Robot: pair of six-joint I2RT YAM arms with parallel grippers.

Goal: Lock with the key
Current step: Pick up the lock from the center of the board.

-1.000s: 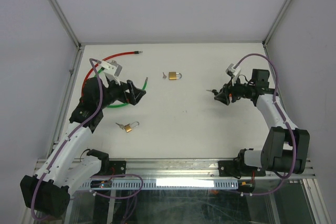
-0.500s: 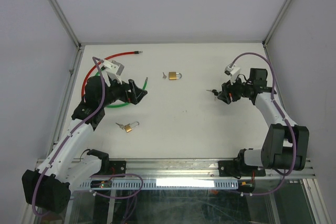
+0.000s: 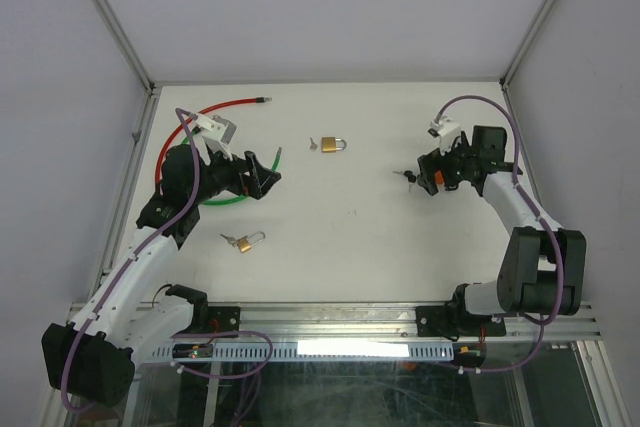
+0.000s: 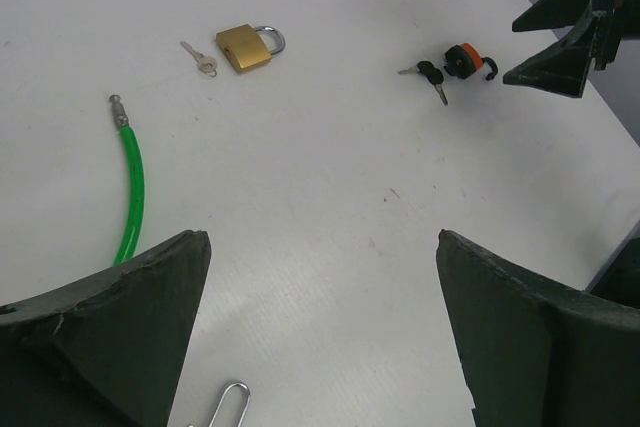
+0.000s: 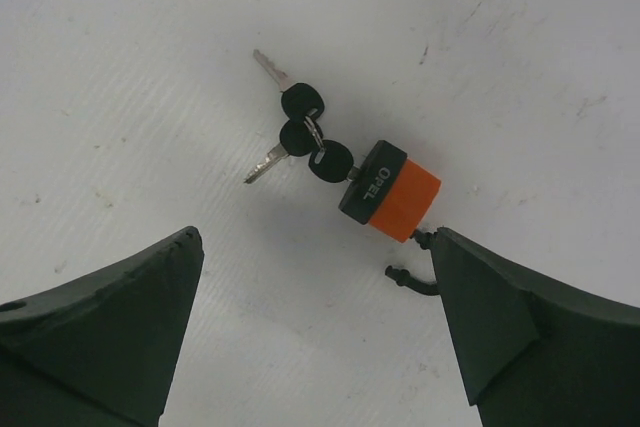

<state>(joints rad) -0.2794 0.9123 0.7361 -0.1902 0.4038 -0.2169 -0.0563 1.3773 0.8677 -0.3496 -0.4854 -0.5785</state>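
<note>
Right gripper has pulled back and opened; its jaws stand spread over the orange padlock and keys. Left gripper is likewise spread.

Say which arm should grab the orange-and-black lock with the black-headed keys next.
Right. The right gripper hovers open with the orange-and-black lock and its black-headed keys just ahead of it. The left gripper, also open, is far across the white table, near the green cable.
</note>
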